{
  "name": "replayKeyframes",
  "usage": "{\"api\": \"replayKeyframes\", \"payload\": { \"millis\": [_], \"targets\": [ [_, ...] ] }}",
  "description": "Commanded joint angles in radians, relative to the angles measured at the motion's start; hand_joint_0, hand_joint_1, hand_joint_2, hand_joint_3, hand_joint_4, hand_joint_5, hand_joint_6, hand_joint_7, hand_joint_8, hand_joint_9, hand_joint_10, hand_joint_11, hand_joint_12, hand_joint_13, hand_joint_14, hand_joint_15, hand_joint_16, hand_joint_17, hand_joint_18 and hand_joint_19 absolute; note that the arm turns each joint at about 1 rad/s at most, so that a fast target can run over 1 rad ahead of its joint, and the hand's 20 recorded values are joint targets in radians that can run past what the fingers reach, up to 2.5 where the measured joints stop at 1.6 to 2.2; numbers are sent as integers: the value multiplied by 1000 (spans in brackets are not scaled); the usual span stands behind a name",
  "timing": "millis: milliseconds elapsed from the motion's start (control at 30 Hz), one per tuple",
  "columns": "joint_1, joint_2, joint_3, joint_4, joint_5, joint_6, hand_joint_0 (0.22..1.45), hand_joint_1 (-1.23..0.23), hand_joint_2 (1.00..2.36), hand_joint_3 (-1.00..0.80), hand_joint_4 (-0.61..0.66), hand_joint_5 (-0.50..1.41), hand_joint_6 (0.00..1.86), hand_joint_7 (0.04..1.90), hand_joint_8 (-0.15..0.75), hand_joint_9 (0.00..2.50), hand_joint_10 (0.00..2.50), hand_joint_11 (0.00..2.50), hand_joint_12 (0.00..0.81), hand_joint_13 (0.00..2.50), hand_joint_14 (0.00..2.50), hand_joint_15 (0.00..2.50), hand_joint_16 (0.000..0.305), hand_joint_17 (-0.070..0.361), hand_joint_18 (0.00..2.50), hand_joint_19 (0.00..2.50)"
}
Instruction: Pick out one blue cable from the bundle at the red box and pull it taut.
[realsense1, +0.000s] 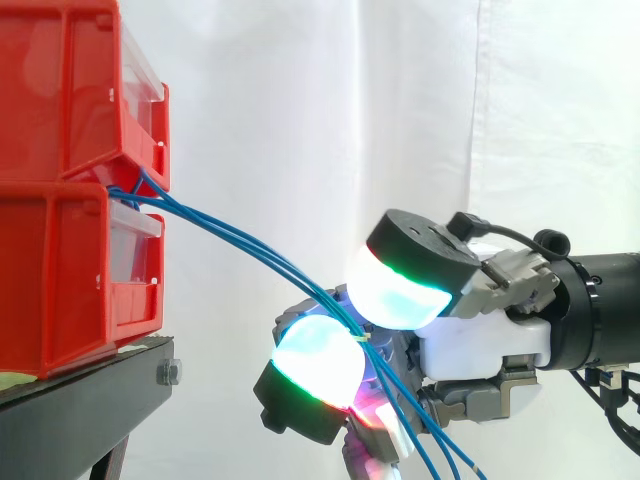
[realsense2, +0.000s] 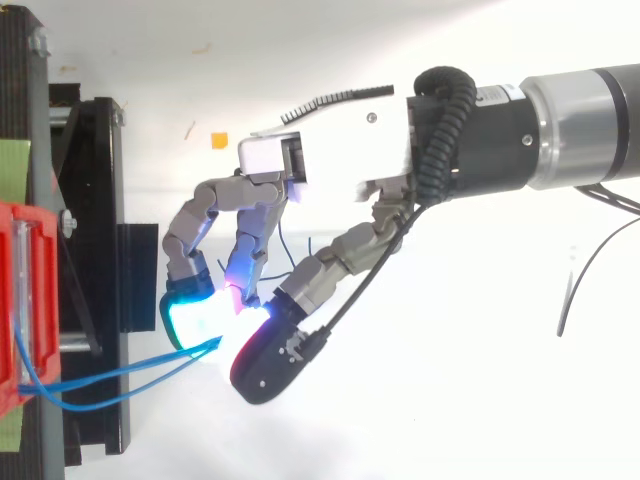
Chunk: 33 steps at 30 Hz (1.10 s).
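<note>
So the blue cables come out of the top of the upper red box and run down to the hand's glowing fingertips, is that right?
Not the top. In the side view the blue cables emerge from the gap between the upper red box and the lower red box, then run down to the glowing fingertips of the hand.

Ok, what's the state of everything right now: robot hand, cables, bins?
robot hand: fingers curled, glowing pads pinched on the cables.
blue cables: several run from between the bins to the pads, slightly bowed, not fully taut; loose ends hang below the hand.
red bins: stacked two high, upright.
black stand: carrying the bins.
</note>
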Motion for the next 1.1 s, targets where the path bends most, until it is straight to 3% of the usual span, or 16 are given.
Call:
{"api": "replayKeyframes", "payload": {
  "millis": [0, 367, 700, 1067],
  "targets": [
    [1, 0, 0, 2, 0, 1, 601, -803, 1000, -500, 107, -140, 900, 905, 337, 1125, 19, 611, 408, 1023, 20, 562, 54, 121, 811, 778],
    [3, 0, 3, 2, 0, 2, 717, -882, 1019, -212, -12, -123, 934, 1001, 329, 1175, 20, 625, 395, 1062, 22, 562, 52, 117, 851, 751],
    [-1, 0, 17, -1, 0, 10, 800, -891, 1000, -500, -108, -120, 943, 1028, 317, 1222, 21, 650, 385, 1106, 23, 598, 50, 112, 869, 764],
    [-5, 0, 22, -30, -5, 15, 771, -967, 1000, -500, -138, -94, 929, 1098, 307, 1292, 25, 662, 382, 1157, 24, 620, 48, 108, 909, 749]
  ]
}}
